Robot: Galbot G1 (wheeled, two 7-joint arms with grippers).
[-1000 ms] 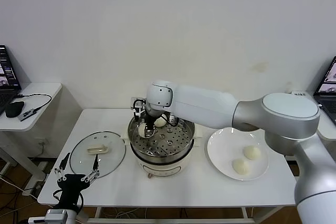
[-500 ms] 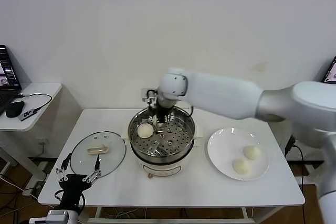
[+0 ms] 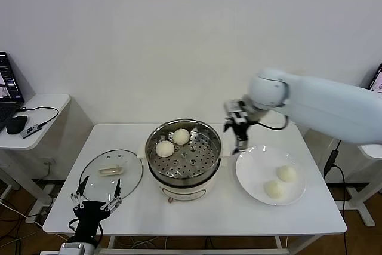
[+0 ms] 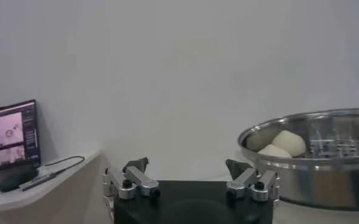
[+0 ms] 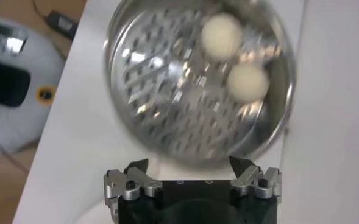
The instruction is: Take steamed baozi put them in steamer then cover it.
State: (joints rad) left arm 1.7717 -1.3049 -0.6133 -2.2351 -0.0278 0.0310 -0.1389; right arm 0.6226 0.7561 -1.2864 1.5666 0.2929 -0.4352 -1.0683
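The steel steamer [image 3: 184,174] stands mid-table and holds two cream-white baozi [image 3: 165,148] [image 3: 181,136] on its perforated tray. They also show in the right wrist view [image 5: 222,36] [image 5: 247,82] and in the left wrist view [image 4: 289,142]. Two more baozi [image 3: 287,173] [image 3: 273,189] lie on the white plate [image 3: 253,168]. My right gripper [image 3: 239,131] is open and empty, in the air between the steamer and the plate. The glass cover [image 3: 111,174] lies flat on the table left of the steamer. My left gripper [image 3: 95,202] is open and empty, held up at the front left.
A side table [image 3: 36,114] with a mouse, cable and laptop stands at the far left. Another laptop edge shows at the far right. The white wall is close behind the table.
My right gripper has let go of a baozi in the steamer, lifted out and swung right to beside the plate. Two baozi now lie in the steamer. The left arm has barely shifted.
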